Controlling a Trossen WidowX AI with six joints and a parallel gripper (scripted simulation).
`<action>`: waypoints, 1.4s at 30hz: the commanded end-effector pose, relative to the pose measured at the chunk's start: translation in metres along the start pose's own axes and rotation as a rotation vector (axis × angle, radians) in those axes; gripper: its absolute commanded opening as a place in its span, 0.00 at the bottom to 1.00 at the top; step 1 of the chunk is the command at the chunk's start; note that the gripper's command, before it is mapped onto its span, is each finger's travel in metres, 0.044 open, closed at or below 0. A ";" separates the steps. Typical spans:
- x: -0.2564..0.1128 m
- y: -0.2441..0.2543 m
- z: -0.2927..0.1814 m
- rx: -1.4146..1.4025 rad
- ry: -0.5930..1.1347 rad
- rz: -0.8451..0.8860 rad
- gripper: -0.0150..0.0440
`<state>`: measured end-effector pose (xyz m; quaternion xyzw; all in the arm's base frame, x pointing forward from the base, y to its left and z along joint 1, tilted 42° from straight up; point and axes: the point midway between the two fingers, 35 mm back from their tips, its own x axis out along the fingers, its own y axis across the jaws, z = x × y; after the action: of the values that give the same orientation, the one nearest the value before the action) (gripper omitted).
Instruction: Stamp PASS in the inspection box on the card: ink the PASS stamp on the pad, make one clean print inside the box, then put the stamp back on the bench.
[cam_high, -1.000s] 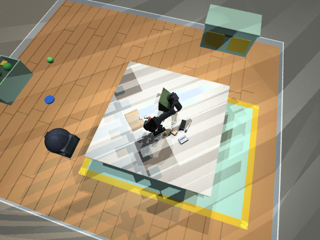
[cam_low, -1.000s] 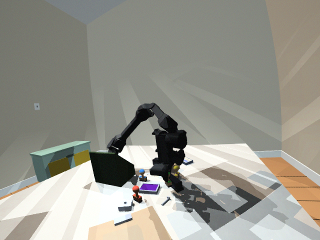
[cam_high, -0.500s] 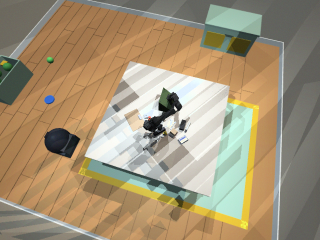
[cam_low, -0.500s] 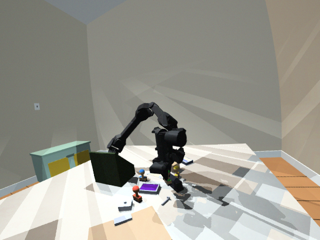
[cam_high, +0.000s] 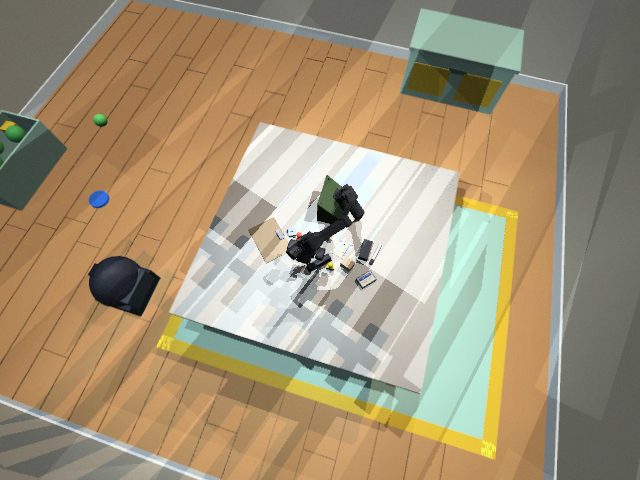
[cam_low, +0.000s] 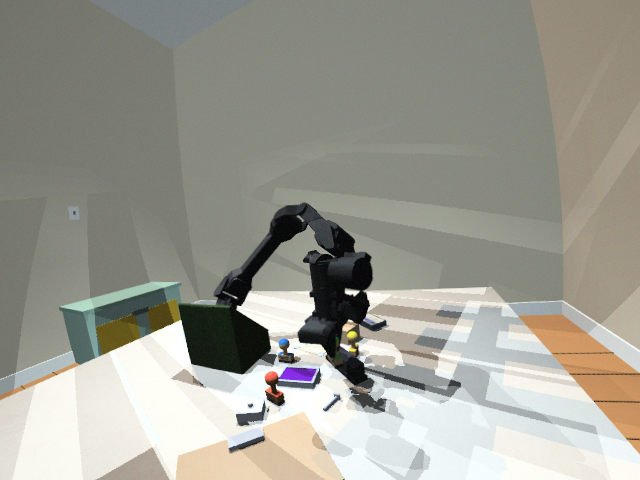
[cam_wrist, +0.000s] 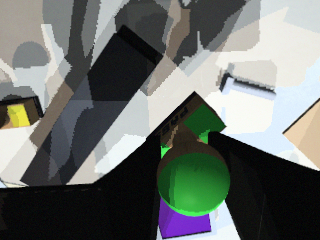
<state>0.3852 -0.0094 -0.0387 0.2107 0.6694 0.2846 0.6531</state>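
Observation:
My gripper (cam_low: 336, 352) (cam_wrist: 184, 142) is shut on the green-knobbed PASS stamp (cam_wrist: 194, 182), whose base letters show between the fingertips. The stamp hangs upright a little above the bench. The ink pad (cam_low: 298, 376) (cam_wrist: 186, 222) is purple and lies to one side of the held stamp, partly behind the knob in the wrist view. The card (cam_high: 342, 248) (cam_low: 310, 350) lies flat beyond the pad; its inspection box is too small to make out. The stamp's underside is hidden.
A long dark block (cam_high: 318, 262) (cam_low: 354, 366) (cam_wrist: 90, 115) lies close beside the gripper. Yellow (cam_high: 330, 265) (cam_low: 352, 338), blue (cam_low: 284, 345) and red (cam_low: 271, 379) stamps stand nearby. A grey rod (cam_low: 331, 401) (cam_wrist: 250, 87), grey box (cam_low: 250, 411) and dark green block (cam_high: 330, 201) (cam_low: 206, 335) also show.

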 end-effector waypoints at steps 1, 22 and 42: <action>-0.002 0.000 0.000 -0.003 0.002 -0.002 0.25; -0.012 0.000 -0.003 -0.002 0.002 -0.002 0.25; -0.016 -0.003 -0.077 0.001 0.006 -0.003 0.25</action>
<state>0.3199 -0.0285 -0.0306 0.2120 0.6727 0.2839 0.6496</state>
